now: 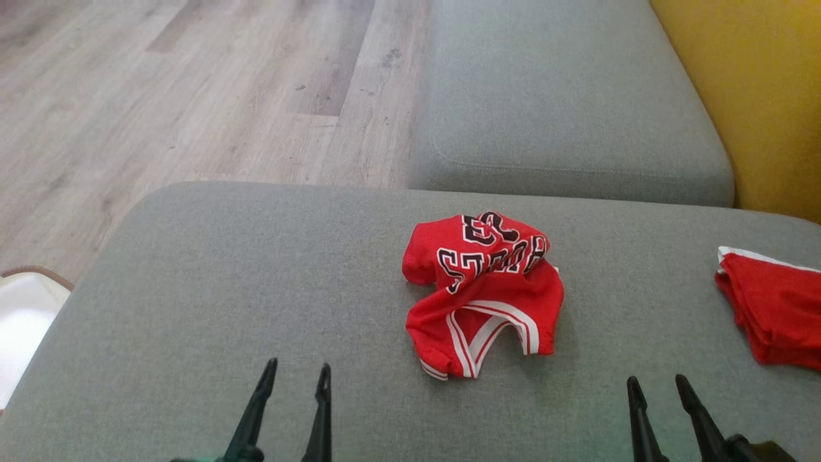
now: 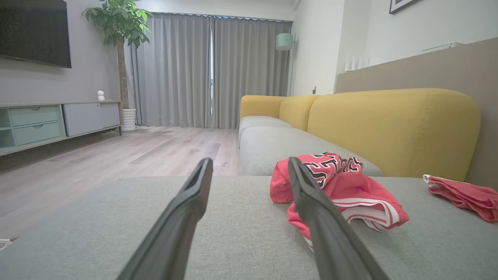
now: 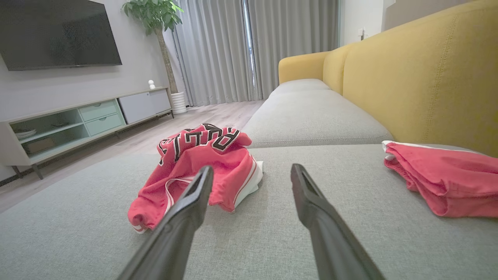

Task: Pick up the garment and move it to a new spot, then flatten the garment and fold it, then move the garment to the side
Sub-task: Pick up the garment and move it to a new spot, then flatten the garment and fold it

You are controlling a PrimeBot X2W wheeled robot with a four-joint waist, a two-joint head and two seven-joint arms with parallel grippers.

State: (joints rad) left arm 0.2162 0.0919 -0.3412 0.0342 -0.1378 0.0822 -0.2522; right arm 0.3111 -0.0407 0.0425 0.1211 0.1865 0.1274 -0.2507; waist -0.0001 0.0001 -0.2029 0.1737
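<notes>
A crumpled red garment (image 1: 484, 292) with white trim and black-and-white lettering lies bunched on the grey sofa cushion (image 1: 256, 276), near its middle. My left gripper (image 1: 298, 375) stands open at the lower left, short of the garment and to its left. At the lower right my right gripper (image 1: 659, 384) is open too, nearer than the garment and to its right. Nothing is between either pair of fingers. The left wrist view has the garment (image 2: 342, 186) just past the right finger of the left gripper (image 2: 249, 167). In the right wrist view the garment (image 3: 202, 167) lies ahead and left of the right gripper (image 3: 251, 173).
A second red garment (image 1: 776, 308) lies folded at the cushion's right edge. The yellow sofa back (image 1: 750, 83) rises on the right. Another grey seat cushion (image 1: 558, 102) lies beyond, wooden floor (image 1: 192, 90) to the left. A white object (image 1: 22, 321) sits by the cushion's left edge.
</notes>
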